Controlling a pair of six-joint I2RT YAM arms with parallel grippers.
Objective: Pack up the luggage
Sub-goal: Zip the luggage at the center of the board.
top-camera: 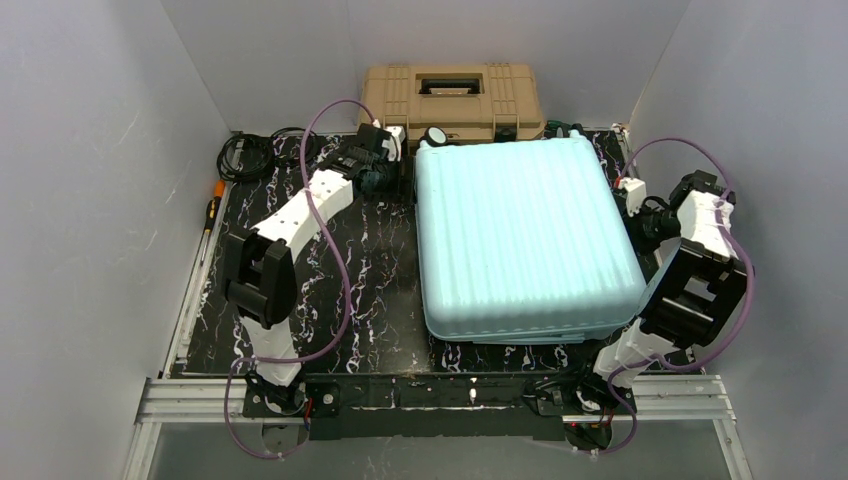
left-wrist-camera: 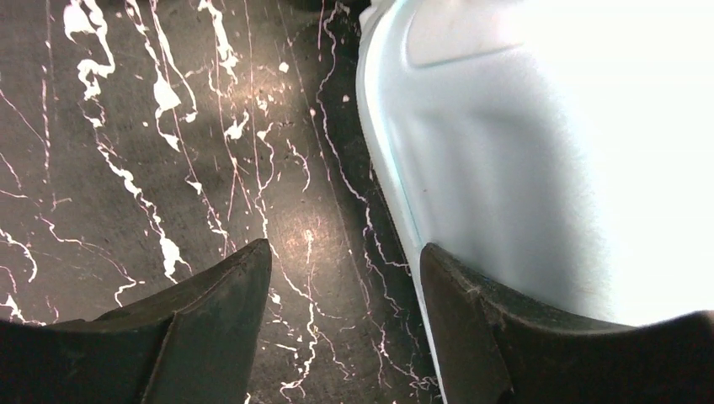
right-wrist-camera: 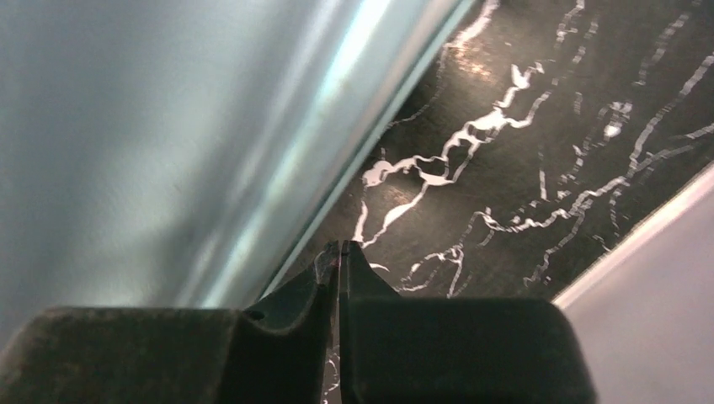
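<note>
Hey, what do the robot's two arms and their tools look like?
The left arm and right arm have white shells, chunky black joints and black bases. A thin purple cable loops loosely along each. The left tool and right tool each end in two dark, matte, wedge-shaped fingers tapering to points.

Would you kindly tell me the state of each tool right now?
Left tool: open, holding nothing.
Right tool: closed, holding nothing.
</note>
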